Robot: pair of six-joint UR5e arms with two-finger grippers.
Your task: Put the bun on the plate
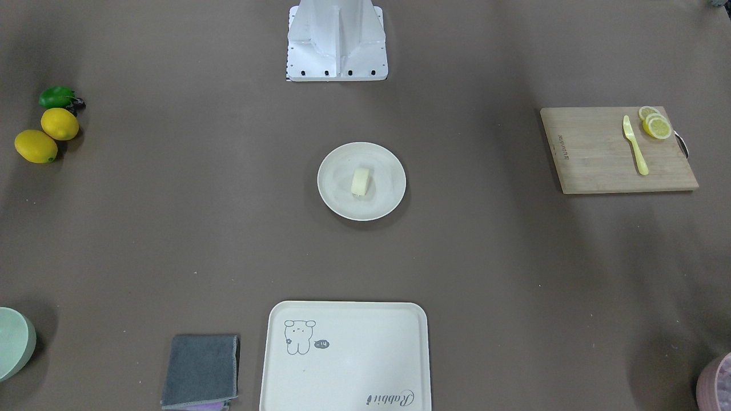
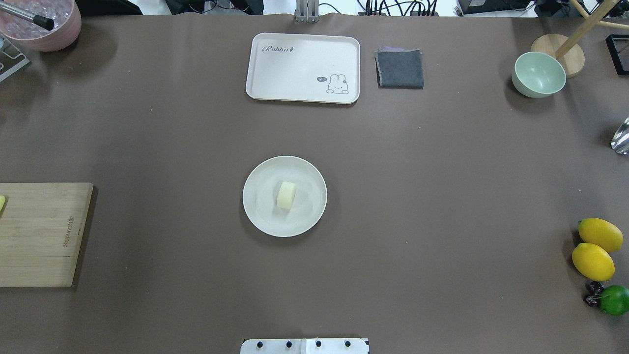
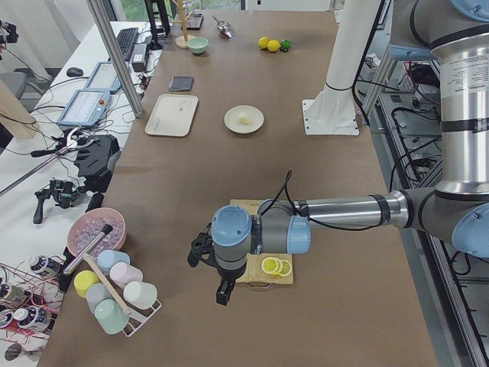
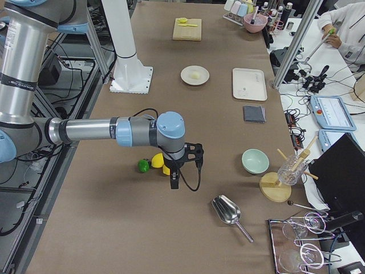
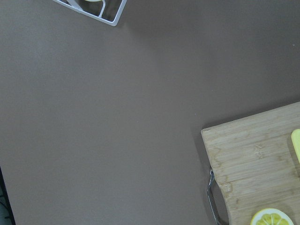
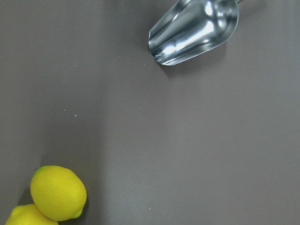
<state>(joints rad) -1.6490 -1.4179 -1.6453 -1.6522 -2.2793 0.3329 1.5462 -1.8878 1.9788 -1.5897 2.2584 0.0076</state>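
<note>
The bun, a small pale cream piece, lies near the middle of the round cream-white plate at the table's centre. Nothing touches either of them. In the exterior left view my left gripper hangs over the table's left end, beside the cutting board and far from the plate. My right gripper shows only in the exterior right view, above the lemons at the table's right end. Both grippers are open. Neither wrist view shows any fingers.
A cream tray with a cartoon and a folded grey cloth lie beyond the plate. A green bowl, a metal scoop, two lemons and a lime sit on the right. A cutting board carries lemon slices and a knife.
</note>
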